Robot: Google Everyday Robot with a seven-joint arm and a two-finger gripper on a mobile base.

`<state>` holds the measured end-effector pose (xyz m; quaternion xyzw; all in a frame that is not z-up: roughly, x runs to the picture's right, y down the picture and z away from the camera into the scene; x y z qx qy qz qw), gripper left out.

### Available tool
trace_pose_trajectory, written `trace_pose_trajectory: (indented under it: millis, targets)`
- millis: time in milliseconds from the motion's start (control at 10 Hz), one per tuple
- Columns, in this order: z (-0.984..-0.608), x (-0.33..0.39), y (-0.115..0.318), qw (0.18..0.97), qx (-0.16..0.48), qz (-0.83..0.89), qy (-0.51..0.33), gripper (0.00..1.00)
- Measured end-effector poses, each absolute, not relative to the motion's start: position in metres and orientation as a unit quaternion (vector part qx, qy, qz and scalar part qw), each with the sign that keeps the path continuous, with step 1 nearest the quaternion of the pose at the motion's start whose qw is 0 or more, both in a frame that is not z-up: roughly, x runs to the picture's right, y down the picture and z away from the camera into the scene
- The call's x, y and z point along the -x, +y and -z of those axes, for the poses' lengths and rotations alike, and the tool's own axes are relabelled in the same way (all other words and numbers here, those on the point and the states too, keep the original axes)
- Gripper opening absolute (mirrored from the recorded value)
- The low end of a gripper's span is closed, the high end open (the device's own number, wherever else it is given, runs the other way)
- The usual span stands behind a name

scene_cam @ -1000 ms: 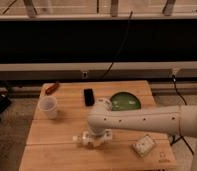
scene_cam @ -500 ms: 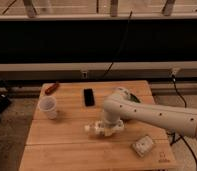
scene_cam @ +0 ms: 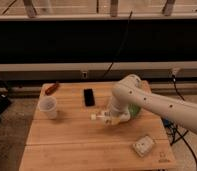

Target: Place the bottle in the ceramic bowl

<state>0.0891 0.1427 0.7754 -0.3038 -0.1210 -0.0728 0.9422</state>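
Bottle lay roughly level in the gripper, its long axis running left to right and its capped end jutting out to the left of the jaws, which were closed on its body above the wooden surface. Ceramic bowl sat just right of the jaws, mostly hidden behind the arm.

Probably a lab: wooden table, cables, dark windows, gripper over it.
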Motion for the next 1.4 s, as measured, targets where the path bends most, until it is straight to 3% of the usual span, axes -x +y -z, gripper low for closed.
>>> trace_pose_trajectory:
  millis: [800, 1400]
  targets:
    - [-0.825, -0.133, 0.1, 0.942, 0.313, 0.059, -0.105, 0.0]
    - [-0.839, -0.156, 0.101, 0.946, 0.304, 0.051, -0.097, 0.55]
